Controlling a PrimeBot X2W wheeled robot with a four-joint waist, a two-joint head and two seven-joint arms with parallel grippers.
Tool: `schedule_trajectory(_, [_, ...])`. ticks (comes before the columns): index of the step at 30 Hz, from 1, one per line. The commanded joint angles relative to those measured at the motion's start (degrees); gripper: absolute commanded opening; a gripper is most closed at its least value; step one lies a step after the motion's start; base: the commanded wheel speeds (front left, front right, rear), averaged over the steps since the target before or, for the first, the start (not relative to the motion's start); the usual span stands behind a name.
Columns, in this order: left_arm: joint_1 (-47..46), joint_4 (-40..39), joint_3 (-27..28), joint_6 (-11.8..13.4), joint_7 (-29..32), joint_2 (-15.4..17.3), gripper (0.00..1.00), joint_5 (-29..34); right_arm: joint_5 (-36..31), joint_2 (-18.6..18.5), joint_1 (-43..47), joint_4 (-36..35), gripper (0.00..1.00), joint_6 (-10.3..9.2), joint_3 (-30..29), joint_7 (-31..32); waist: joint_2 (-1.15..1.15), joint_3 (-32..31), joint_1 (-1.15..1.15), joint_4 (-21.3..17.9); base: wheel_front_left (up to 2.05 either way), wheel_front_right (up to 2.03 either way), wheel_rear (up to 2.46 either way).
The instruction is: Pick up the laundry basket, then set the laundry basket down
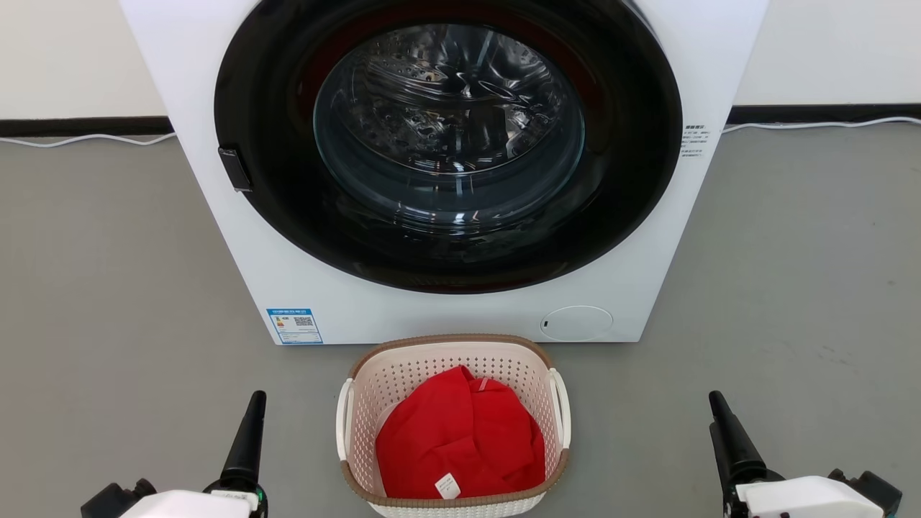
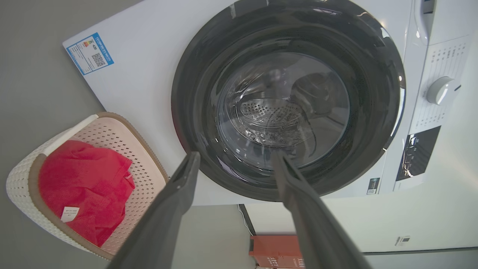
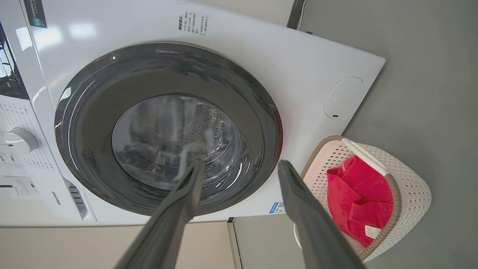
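Cream-white perforated plastic laundry basket (image 1: pixel 403 374) midway between left claw (image 2: pixel 235 155), right claw (image 3: pixel 241 164); white handles (image 1: pixel 344 421) face each; both agape, empty

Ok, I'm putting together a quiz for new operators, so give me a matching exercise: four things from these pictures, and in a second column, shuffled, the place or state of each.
Things:
1. laundry basket
2. red cloth
3. washing machine door
4. left claw

Place or state:
A. lying inside the basket
B. shut
C. open and empty
D. standing on the floor

Pairs: 1-D, 2-A, 3-B, 4-C
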Motion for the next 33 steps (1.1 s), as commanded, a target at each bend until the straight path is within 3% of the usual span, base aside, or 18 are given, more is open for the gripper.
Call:
schedule_trajectory(1, [-1.86,-2.46,-0.01,0.36,-0.75,0.35,1.0,2.42,-2.46,-0.57,-2.82,-2.19,1.0,0.14,0.9,-0.99,0.0,0.06,-0.01,0.02,0.0,0.0,0.0])
schedule_trajectory(18, [-1.41,-5.88,-2.75,3.08,-3.61,0.6,1.0,21.32,-18.48,-0.66,-3.31,-3.34,1.0,0.21,4.74,-3.83,0.0,0.62,-0.01,0.21,0.0,0.0,0.0])
schedule_trajectory(33, [-0.99,-7.2,-4.98,6.01,-5.96,1.63,1.0,32.07,-28.98,-0.73,-3.82,-4.32,1.0,0.26,7.44,-6.16,0.0,0.95,-0.01,0.3,0.0,0.0,0.0])
